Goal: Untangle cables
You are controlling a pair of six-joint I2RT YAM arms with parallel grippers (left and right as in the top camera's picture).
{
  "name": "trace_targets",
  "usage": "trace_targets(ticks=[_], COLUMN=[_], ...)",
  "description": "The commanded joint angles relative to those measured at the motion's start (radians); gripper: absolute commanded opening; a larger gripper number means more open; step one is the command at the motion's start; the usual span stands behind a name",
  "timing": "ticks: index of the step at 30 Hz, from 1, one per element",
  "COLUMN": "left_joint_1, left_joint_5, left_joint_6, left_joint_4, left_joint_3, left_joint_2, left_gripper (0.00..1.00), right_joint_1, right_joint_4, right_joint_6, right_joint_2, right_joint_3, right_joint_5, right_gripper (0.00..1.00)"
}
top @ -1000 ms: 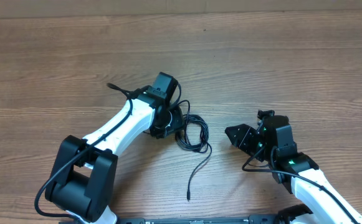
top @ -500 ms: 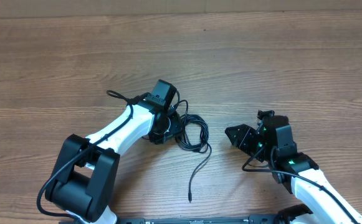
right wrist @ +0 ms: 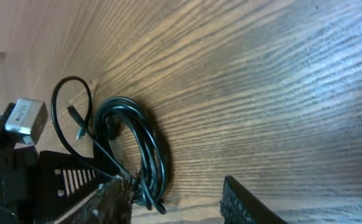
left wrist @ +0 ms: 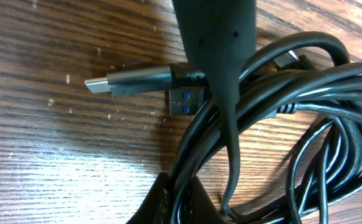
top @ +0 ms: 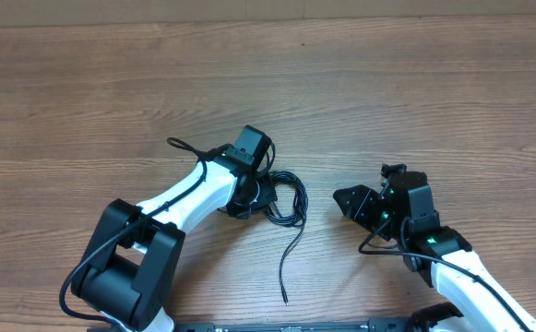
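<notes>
Your left tool (top: 260,194) is pinched shut on the cables (top: 291,195), which lie coiled in one bundle on the desk (top: 415,92), with one loose end trailing toward the arms' bases. Your right tool (top: 349,199) stands partly open and empty, near the bundle's right side.

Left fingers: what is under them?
Coiled cables, with two plugs poking out beside them. A dark piece of cable crosses over the plugs.

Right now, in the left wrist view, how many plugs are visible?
2: one slim plug pointing left, one blue-tongued plug just below it. More may hide in the cables.
</notes>
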Motion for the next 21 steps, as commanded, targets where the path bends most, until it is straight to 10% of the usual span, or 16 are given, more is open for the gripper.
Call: trace_targets(ticks=[1,13,21], left_joint_1=[0.026,0.299,0.362], left_joint_5=[0.039,0.617,0.666], left_joint_6=[-0.002,-0.143,-0.462], left_joint_4=[-0.013,-0.124,-0.243], left_joint_3=[-0.006,0.031,0.031], left_joint_2=[0.010,0.008,0.008], left_gripper=[0.04,0.04,0.04], right_joint_1=[-0.003,-0.003,0.031], right_joint_4=[-0.013,-0.011,0.080], right_joint_6=[-0.006,-0.006,-0.006], right_joint_2=[0.001,0.001,0.001], right_joint_3=[0.008,0.008,0.008], right_joint_5=[-0.021,-0.386,-0.469], right_gripper=[0.44,0.59,0.63])
